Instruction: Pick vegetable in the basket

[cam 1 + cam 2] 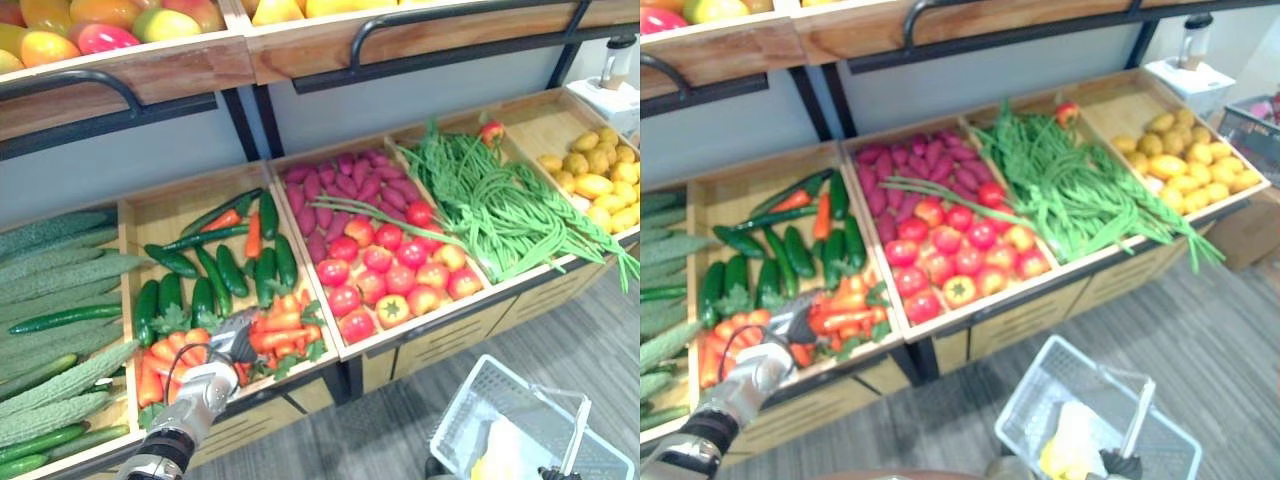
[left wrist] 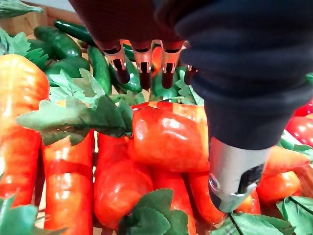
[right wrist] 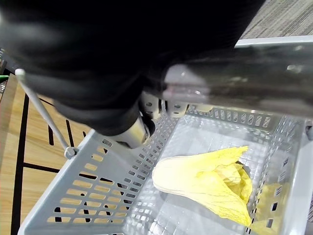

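**Left hand over carrot crate, basket held in right**

Nearest: grey perforated basket (image 1: 455, 412), low on the robot's right over the grey floor. One pale yellow leafy vegetable (image 3: 205, 186) lies on its bottom.

Right hand (image 3: 133, 131) is at the basket's handle (image 3: 244, 73), its fingers wrapped round the bar. The handle stands raised above the rim.

Left hand (image 1: 212, 385) reaches in from the lower left and hangs over the carrots (image 1: 285, 325) at the front of the second crate. Its fingers (image 2: 142, 63) are straight, side by side, dark tips pointing toward the cucumbers. The thumb (image 2: 232, 171) is set apart from them, low beside the carrots. Nothing is held. Contact between palm and carrots: cannot tell.

Directly under the palm is a short orange-red carrot (image 2: 168, 137), lying among others with green leaf tops (all still in the crate).

Same crate, further back: dark green cucumbers (image 1: 215, 275), with a few loose carrots among them.

Left of that crate: pale, ridged bitter gourds (image 1: 60, 270).

To the right: tomatoes (image 1: 400, 270) in the front of the next crate, purple sweet potatoes (image 1: 340, 185) behind them. Then long green beans (image 1: 490, 200), some spilling across the divider onto the tomatoes. Then yellow knobbly produce (image 1: 600, 175) in the far right crate.

Farthest: upper shelf with yellow and red fruit (image 1: 100, 25).
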`<state>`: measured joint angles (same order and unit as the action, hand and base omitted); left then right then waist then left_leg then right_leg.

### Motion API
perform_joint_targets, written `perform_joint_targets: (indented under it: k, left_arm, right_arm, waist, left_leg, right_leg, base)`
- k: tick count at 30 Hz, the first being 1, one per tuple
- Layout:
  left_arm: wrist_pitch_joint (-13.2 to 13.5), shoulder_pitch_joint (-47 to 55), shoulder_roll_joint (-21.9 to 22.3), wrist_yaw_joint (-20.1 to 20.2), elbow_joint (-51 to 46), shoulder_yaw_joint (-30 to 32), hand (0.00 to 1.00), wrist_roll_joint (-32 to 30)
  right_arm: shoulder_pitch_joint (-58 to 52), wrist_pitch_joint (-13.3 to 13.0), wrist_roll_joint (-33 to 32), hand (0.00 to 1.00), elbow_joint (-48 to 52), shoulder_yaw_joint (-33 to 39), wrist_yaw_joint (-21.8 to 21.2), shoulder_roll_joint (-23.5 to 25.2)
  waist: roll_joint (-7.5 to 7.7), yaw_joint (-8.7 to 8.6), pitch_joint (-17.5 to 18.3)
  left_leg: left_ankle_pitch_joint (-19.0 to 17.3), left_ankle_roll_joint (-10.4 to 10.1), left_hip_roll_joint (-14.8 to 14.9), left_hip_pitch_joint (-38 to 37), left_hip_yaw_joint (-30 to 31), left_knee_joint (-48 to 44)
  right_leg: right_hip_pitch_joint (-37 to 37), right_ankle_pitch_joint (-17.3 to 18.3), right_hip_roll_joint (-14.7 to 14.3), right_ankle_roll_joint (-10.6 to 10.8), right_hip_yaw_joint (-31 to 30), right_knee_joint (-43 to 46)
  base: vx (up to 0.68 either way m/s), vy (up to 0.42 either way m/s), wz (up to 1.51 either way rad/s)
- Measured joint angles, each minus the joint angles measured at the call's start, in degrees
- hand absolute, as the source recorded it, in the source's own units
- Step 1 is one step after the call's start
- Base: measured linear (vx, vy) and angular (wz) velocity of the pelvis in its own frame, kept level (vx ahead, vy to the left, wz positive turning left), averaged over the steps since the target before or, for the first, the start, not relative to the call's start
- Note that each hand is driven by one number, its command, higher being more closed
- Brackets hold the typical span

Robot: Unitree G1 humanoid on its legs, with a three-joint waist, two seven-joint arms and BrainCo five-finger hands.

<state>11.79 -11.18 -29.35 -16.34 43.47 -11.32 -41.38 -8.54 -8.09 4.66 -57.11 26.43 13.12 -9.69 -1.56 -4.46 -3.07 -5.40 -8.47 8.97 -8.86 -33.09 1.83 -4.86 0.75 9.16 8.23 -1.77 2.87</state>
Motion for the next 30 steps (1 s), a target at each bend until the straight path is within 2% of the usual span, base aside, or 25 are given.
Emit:
perform_joint_targets:
  k: [7,16,17,24,30]
  left_arm:
    - [-0.37,-1.13,0.26,-0.05,0.00,0.07,0.00,0.01]
    - [-1.51,-4.16,2.86,-1.43,0.15,0.08,0.00,0.03]
    - [-1.70,-4.61,2.96,-1.64,0.15,0.16,1.00,0.05]
    - [-2.46,-7.21,3.42,-4.52,0.11,1.06,1.00,0.04]
    - [-2.36,-7.78,3.48,-4.94,0.05,1.04,1.00,0.04]
  right_arm:
    - [0.45,0.11,-0.01,1.00,1.01,-0.06,0.02,0.00]
    - [2.47,0.35,-0.04,1.00,2.50,-1.61,0.27,-0.06]
    - [2.75,0.35,-0.04,1.00,2.73,-2.24,0.28,-0.09]
    - [3.64,0.34,-0.03,1.00,4.56,-4.06,0.39,-0.35]
    - [3.90,0.34,-0.04,1.00,4.54,-4.44,0.50,-0.51]
  waist:
    - [-0.05,0.03,-1.13]
    - [-0.42,0.13,-2.64]
    - [-0.32,0.23,-2.83]
    - [-0.89,0.16,-3.69]
    - [-0.96,0.03,-3.80]
  left_leg:
    - [0.02,-0.01,0.08,0.85,-0.72,0.00]
    - [0.03,-0.02,0.30,3.44,-1.72,-0.37]
    - [0.03,-0.02,0.29,3.89,-2.20,-0.63]
    - [0.03,-0.02,0.53,5.22,-2.58,-1.54]
    - [0.02,-0.02,0.64,5.71,-2.69,-2.04]
  right_leg:
    - [-1.25,-0.24,0.05,0.41,-0.37,0.01]
    - [-4.58,-1.30,0.16,0.50,-1.40,0.49]
    - [-5.18,-1.37,0.22,0.60,-1.58,0.65]
    - [-7.03,-1.40,0.05,0.64,-2.14,1.71]
    - [-7.53,-1.62,-0.05,0.73,-2.56,1.71]
  base:
    - [-0.02,-0.046,-0.05]
    - [-0.02,-0.042,-0.05]
    - [-0.04,-0.059,-0.13]
    - [-0.04,-0.061,-0.04]
    - [-0.04,-0.046,-0.03]
